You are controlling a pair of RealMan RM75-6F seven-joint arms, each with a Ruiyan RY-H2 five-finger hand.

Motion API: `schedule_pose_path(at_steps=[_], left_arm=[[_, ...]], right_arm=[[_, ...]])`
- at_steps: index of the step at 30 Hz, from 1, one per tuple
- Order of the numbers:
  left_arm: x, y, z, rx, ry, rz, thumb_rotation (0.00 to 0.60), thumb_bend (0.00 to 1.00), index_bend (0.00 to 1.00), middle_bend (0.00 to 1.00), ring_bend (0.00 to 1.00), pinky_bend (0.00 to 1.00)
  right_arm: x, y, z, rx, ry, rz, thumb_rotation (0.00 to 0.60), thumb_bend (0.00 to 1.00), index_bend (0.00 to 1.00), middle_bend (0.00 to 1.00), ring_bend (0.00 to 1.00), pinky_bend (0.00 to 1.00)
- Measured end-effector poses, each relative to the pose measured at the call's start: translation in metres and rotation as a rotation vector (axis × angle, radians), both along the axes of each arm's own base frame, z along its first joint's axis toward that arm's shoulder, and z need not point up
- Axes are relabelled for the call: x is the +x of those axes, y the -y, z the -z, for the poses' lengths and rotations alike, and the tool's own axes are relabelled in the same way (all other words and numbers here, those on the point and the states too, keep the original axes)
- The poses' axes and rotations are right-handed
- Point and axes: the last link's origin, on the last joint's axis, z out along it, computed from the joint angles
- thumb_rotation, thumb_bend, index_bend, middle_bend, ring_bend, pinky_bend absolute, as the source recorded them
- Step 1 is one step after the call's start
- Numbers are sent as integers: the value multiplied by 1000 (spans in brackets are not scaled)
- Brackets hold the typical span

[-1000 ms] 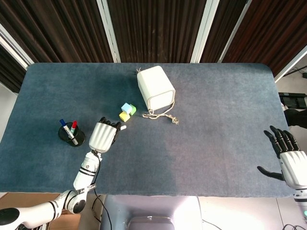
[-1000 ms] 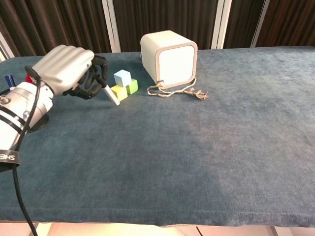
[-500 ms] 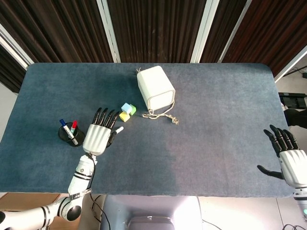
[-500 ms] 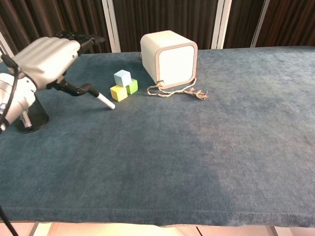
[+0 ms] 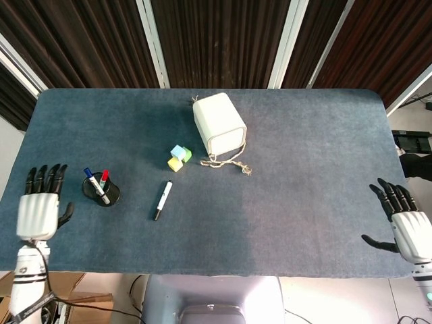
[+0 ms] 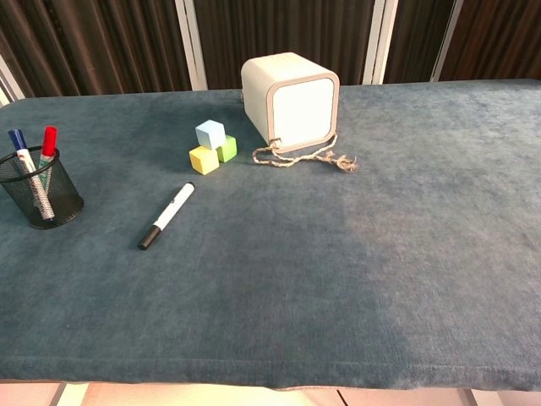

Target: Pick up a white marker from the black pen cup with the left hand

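A white marker with a black cap lies flat on the blue table, to the right of the black mesh pen cup. The cup holds a blue-capped and a red-capped marker. My left hand hovers at the table's left front edge, left of the cup, fingers spread and holding nothing. My right hand is at the far right front edge, fingers spread, also empty. Neither hand shows in the chest view.
A white box with a rope handle stands at the back centre. Small blue, yellow and green cubes sit just left of it, near the marker's tip.
My left hand has let go of the white marker, which now lies on the table. The hand has pulled away to the left front edge, out of the chest view.
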Motion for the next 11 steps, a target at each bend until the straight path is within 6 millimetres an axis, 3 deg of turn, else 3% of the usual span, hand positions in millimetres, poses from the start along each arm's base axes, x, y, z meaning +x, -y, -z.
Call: schedule_pose_path(at_steps=[6,11], left_arm=[[-39,45,-23,-52,59,-68,600,322,67,35,0,0],[-53,87,-28,-76,75,-84,600,322,68,40,0,0]], right_arm=[[3,-2,7,25,27,-44,600,50,0,88,0,35],[5,-2,16,38,43,-70,600,50,0,88,0,35]])
